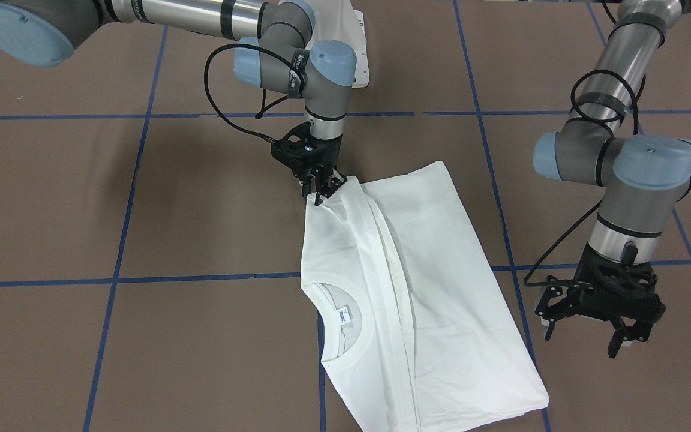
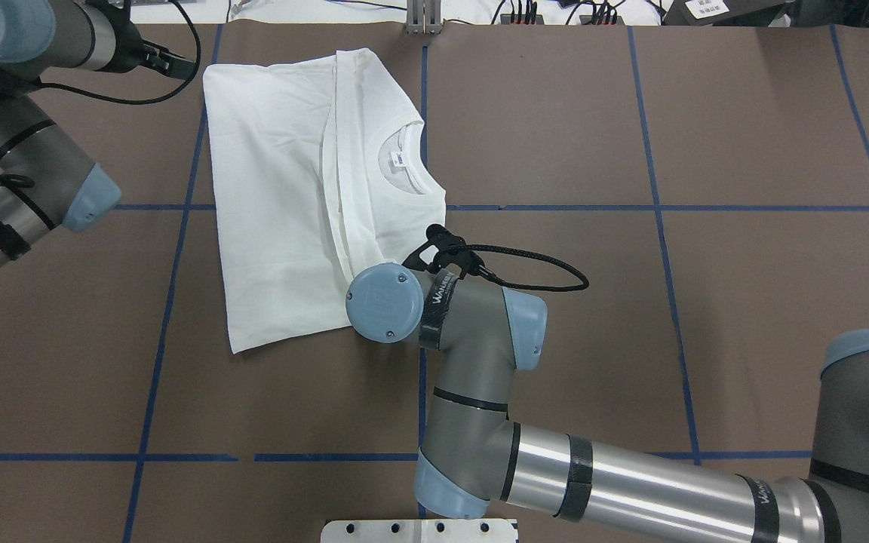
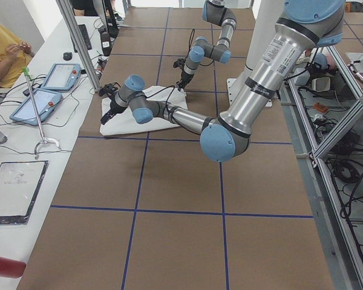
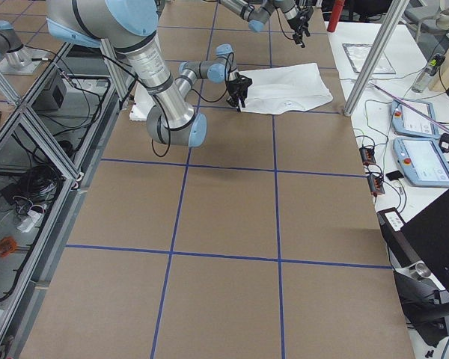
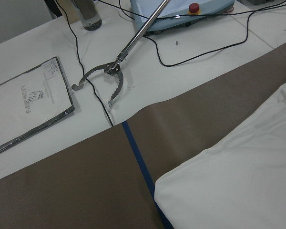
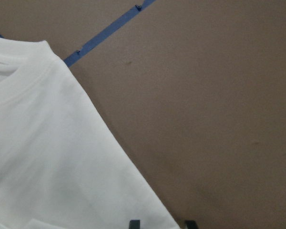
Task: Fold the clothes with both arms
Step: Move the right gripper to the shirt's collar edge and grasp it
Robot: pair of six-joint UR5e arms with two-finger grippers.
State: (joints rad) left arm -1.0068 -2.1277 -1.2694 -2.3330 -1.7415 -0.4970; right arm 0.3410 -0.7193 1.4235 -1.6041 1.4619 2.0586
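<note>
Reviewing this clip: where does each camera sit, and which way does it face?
Front-facing: across the table, facing the robot; T-shirt, right gripper, left gripper.
Overhead: behind the robot, looking down; left arm, right arm.
Exterior left: table's end; left arm near.
Exterior right: opposite end; right arm near.
Left wrist: T-shirt edge, grabber tool; no jaws.
Right wrist: T-shirt edge; jaw tips at bottom.
Shared: front-facing and overhead show the neck label.

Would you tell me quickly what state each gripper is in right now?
Left gripper: open, empty, beside the T-shirt.
Right gripper: narrowly open, fingertips apart astride the T-shirt's edge, not clamped.
</note>
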